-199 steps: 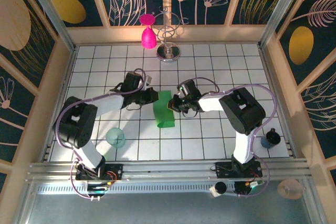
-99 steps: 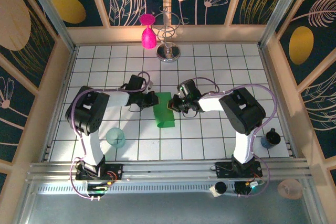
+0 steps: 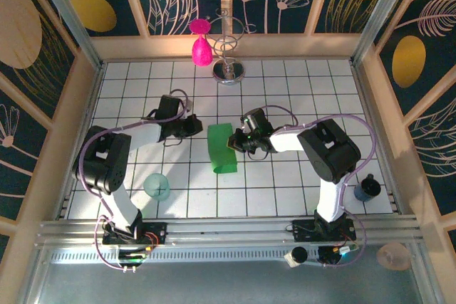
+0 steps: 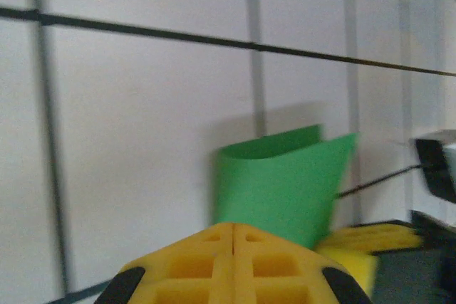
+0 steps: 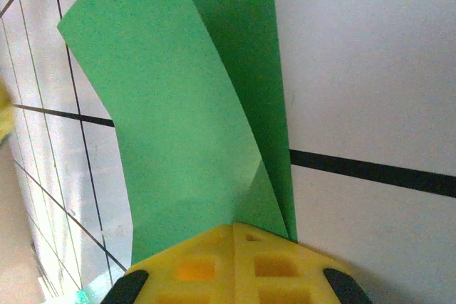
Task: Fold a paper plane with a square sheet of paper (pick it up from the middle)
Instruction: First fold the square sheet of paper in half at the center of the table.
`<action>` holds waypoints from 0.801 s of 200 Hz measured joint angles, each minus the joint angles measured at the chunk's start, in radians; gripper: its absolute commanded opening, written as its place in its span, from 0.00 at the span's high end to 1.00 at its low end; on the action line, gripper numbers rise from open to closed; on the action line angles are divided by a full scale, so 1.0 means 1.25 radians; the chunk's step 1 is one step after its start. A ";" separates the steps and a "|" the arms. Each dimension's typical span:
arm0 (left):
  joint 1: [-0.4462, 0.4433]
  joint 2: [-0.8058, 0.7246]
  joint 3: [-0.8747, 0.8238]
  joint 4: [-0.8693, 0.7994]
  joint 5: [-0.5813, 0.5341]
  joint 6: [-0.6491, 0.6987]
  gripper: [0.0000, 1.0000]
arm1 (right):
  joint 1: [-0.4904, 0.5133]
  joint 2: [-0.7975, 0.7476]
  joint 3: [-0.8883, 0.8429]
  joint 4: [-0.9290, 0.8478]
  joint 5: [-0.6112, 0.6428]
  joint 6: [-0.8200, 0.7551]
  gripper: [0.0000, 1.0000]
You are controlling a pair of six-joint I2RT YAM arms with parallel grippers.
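Observation:
The square sheet of paper (image 3: 221,148) is bright green and folded over on itself, lying on the white tiled floor mid-table with its upper layer bowed up. My right gripper (image 3: 233,140) is shut on the sheet's right edge. In the right wrist view the two green layers (image 5: 192,126) fan out from between the closed yellow fingertips (image 5: 237,227). My left gripper (image 3: 199,128) is shut and empty, a short gap left of the sheet. In the left wrist view its tips (image 4: 234,227) meet, with the curled sheet (image 4: 281,186) just ahead. No paper plane is in view.
A teal round cup (image 3: 157,186) stands on the floor near the left arm. A pink teardrop object (image 3: 201,50) hangs by a wire stand (image 3: 229,70) at the back. A dark cup (image 3: 367,189) sits at the right edge. Wooden walls enclose the tiled floor.
My left gripper has drawn back leftwards from the sheet's left edge, staying shut. The right gripper and the sheet have barely moved.

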 measured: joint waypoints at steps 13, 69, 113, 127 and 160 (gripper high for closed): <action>-0.023 0.001 0.002 0.030 0.019 -0.019 0.93 | 0.000 0.000 0.000 0.000 0.000 0.000 0.98; -0.076 0.132 0.075 0.052 0.037 -0.051 0.93 | 0.000 0.000 -0.001 0.002 0.001 0.000 0.98; -0.036 0.161 0.090 0.039 -0.004 -0.042 0.93 | 0.000 0.000 -0.001 0.001 0.003 0.000 0.98; -0.002 0.166 0.089 0.039 -0.014 -0.039 0.93 | 0.000 0.000 -0.001 0.001 0.005 0.000 0.98; 0.046 0.168 0.089 0.036 -0.018 -0.024 0.93 | 0.000 -0.001 -0.002 0.001 0.006 0.000 0.98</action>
